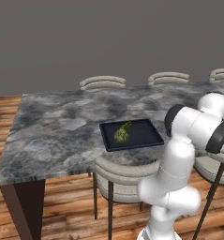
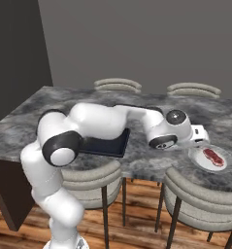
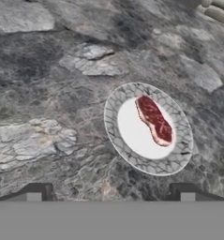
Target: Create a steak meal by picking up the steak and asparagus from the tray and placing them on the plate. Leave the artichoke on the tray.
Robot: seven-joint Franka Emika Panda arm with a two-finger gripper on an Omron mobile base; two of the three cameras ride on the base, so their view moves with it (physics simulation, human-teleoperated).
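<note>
The claw (image 3: 110,197) hangs open and empty above the plate (image 3: 127,161), where the steak (image 3: 154,120) already lies. The asparagus (image 1: 126,125) and artichoke (image 1: 121,135) sit together on the tray (image 1: 146,136) across the bench (image 1: 57,136). Judging by this, the steak step is done; next comes swinging back to the tray and pinching the thin stalk without nudging the artichoke beside it.
</note>
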